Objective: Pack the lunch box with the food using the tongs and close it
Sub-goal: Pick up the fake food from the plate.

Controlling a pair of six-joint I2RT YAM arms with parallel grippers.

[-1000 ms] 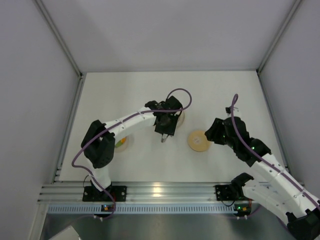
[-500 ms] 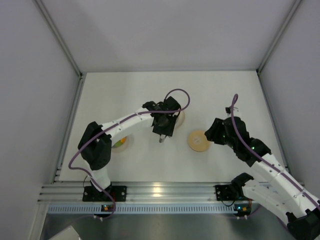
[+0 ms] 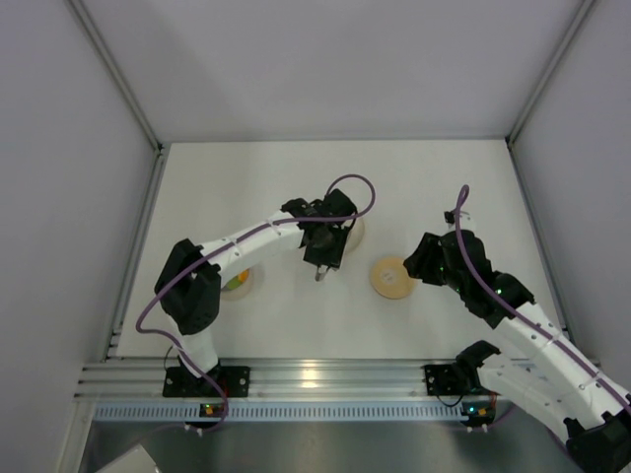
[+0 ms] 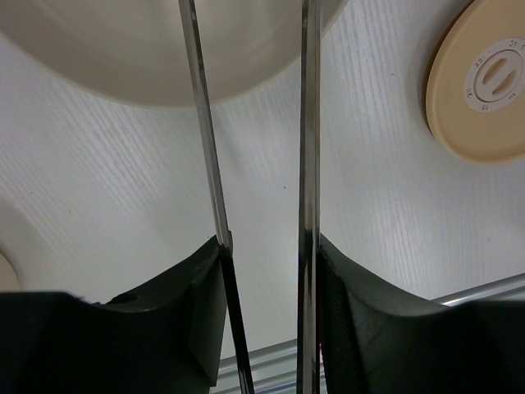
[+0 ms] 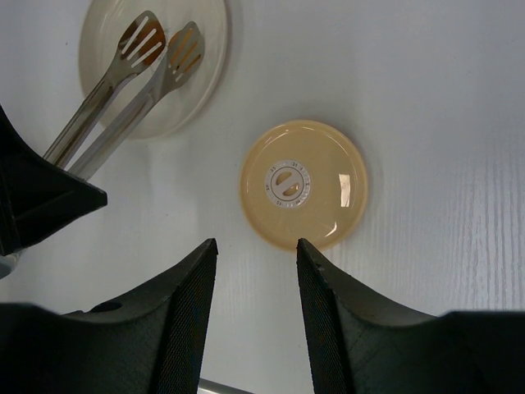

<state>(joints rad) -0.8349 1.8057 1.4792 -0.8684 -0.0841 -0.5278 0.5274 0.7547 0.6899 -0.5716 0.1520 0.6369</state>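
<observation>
Near the plate (image 5: 209,57), left fingers (image 4: 156,328) pinch the tongs (image 4: 308,164); right fingers (image 5: 184,320) spread over the illegibly-marked lid (image 5: 320,205).

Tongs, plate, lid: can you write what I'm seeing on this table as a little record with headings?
tongs: held in the left gripper, tips over the plate
plate: cream, looks empty
lid: tan, lying flat on the table beside the plate
right gripper: open, poised at the lid's edge, gripping nothing
food: orange and green bits by the left arm, mostly hidden
</observation>
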